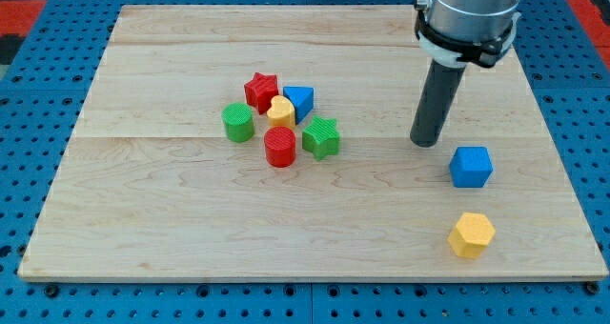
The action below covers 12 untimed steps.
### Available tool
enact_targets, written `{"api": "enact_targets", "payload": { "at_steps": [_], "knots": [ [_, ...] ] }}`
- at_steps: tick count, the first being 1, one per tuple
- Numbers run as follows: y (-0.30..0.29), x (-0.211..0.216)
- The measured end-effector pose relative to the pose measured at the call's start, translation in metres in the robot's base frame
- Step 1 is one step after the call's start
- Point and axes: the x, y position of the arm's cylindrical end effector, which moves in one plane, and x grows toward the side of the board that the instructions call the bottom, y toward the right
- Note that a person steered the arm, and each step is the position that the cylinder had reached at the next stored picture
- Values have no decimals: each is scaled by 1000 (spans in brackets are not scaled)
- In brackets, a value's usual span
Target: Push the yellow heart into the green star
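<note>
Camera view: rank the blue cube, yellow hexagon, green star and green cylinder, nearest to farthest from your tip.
From my tip:
1. Blue cube, just lower right.
2. Green star, to the left; the yellow hexagon, below right, is too close to call.
3. Green cylinder, far left.

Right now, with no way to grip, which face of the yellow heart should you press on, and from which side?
Press the yellow heart's upper-left face, coming from the view's top left, since the green star sits down and right of it. The red star crowds that face, so entry looks tight. My tip is far off to the view's right.
</note>
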Motion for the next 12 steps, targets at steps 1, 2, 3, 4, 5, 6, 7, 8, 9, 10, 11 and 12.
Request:
{"api": "enact_targets", "payload": {
  "at_steps": [1,2,3,4,5,6,7,8,9,10,11,12],
  "knots": [
    [-25,-36],
    [-76,-64],
    [-90,-111],
    [-129,-141],
    [-221,-131],
    [-253,-80],
    [-203,-40],
    [-149,-39],
    [-117,-22],
    [-138,-12],
    [-154,2],
    [-120,29]
  ]
}}
